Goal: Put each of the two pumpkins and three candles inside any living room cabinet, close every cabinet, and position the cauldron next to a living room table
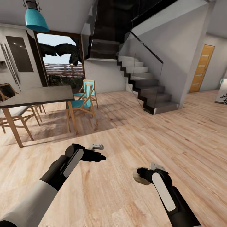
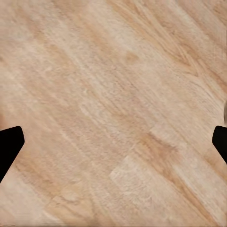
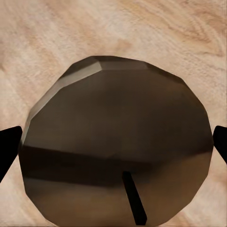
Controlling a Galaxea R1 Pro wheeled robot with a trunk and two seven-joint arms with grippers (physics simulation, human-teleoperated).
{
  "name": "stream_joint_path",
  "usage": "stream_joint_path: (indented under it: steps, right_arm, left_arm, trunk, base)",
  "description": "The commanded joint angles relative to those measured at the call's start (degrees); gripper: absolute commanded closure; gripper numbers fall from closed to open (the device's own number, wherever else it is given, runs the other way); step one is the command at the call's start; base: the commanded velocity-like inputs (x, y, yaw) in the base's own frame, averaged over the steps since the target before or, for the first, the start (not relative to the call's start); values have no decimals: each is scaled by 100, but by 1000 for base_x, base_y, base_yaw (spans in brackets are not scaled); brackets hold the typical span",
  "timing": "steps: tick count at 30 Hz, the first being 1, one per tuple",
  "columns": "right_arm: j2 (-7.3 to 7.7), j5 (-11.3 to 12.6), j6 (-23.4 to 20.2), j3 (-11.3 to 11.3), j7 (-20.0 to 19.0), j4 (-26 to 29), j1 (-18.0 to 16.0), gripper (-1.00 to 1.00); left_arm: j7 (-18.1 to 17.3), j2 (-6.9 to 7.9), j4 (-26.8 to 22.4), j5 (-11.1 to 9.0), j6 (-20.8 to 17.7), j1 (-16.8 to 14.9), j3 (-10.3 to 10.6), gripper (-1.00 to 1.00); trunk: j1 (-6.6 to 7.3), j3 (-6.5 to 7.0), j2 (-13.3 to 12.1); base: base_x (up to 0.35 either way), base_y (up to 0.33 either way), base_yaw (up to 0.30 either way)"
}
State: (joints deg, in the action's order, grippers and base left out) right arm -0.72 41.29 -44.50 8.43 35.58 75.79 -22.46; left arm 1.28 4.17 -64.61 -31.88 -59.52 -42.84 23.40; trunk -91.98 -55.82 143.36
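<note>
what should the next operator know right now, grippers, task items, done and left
Left gripper: open, holding nothing, over bare floor.
Right gripper: shut on a candle, wick facing the wrist camera.
The robot is in transit, facing the dining table and stairs.
Done: one candle picked up.
Left: put this candle in a cabinet; the rest of the task cannot be judged from here.

Left arm reaching forward and low, left gripper (image 1: 100,156) with fingers spread wide and nothing between them, right arm bent inward, right gripper (image 1: 141,177) pointing down, fingers (image 3: 9,146) closed around a candle (image 3: 118,146)
</note>
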Motion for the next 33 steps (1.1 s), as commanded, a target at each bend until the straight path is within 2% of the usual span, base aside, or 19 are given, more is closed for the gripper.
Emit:
stream_joint_path:
  steps: [1,11,33]
  right_arm:
    - [-2,73,10,6,63,-11,-4,100]
    - [-18,72,11,9,63,-57,-4,100]
    - [-24,72,11,41,80,-272,-4,100]
  left_arm:
    - [13,3,-4,-13,-14,-5,13,-100]
    - [4,5,-22,-20,-16,-5,15,-100]
    - [4,5,-40,-20,-16,-5,15,-100]
  trunk:
    - [2,-13,3]
    - [2,-87,3]
    - [2,-249,3]
  base:
    - [-108,0,181]
    - [-177,-32,181]
    - [-8,-3,181]
